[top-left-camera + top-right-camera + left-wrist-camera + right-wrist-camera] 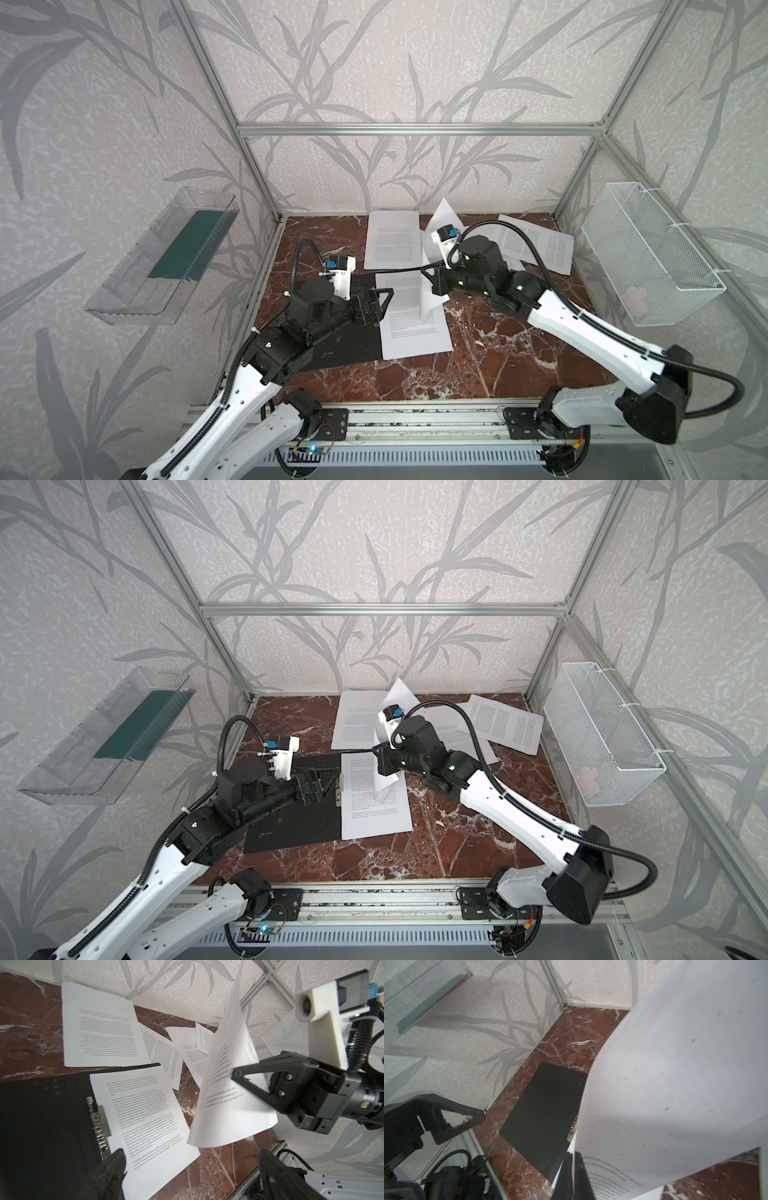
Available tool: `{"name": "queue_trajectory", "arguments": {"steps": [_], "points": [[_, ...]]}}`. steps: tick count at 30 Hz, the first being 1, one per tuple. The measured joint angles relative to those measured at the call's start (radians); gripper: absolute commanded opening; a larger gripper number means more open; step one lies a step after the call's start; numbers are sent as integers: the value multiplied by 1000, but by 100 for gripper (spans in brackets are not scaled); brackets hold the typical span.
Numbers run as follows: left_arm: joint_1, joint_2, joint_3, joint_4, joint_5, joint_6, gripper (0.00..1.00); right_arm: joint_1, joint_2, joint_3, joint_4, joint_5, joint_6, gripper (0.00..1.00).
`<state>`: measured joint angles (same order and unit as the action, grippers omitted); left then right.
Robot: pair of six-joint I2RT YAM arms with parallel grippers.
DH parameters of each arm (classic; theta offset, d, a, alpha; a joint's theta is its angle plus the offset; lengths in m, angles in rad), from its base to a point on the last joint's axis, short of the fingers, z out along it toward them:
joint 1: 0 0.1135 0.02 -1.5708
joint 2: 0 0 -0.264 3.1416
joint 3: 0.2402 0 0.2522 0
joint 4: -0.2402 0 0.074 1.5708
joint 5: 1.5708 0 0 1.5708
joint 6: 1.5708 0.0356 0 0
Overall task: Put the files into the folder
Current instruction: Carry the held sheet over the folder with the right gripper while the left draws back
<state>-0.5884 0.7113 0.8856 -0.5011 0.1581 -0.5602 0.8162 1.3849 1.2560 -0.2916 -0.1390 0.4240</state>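
folder (353, 345) open, 1 flat sheet (415, 336) inside | right jaws clench 1 curled sheet (226, 1113) | left jaws spread, empty

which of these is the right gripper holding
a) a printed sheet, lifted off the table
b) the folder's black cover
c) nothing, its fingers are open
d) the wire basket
a: the right gripper has its fingers shut on a curled sheet that hangs in the air near the open folder.
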Motion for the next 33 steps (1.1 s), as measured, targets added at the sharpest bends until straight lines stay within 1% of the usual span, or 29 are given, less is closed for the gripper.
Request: {"name": "queue_trajectory", "arguments": {"steps": [2,4,7,11,13,15,18,21,27,33], "points": [[0,-26,14,-69,-24,29,99,18,15,-2,4,-26,22,0],[0,-49,23,-129,-45,56,99,14,8,-7,11,-31,40,0],[0,-90,20,-192,-69,92,99,-25,-38,-60,60,-40,79,0],[14,-140,-11,-235,-83,123,99,-147,-107,-232,142,-78,158,0],[24,-151,-21,-251,-84,133,99,-199,-109,-320,171,-79,193,0],[32,-169,-30,-259,-84,143,99,-222,-97,-416,195,-79,229,0],[40,-201,-38,-265,-85,148,99,-224,-56,-507,217,-80,264,0],[43,-220,-39,-266,-81,149,99,-223,-8,-552,253,-84,292,0],[44,-220,-52,-264,-56,149,99,-204,48,-566,343,-86,325,0],[45,-210,-54,-263,-47,149,99,-172,85,-564,381,-86,333,0]]}}
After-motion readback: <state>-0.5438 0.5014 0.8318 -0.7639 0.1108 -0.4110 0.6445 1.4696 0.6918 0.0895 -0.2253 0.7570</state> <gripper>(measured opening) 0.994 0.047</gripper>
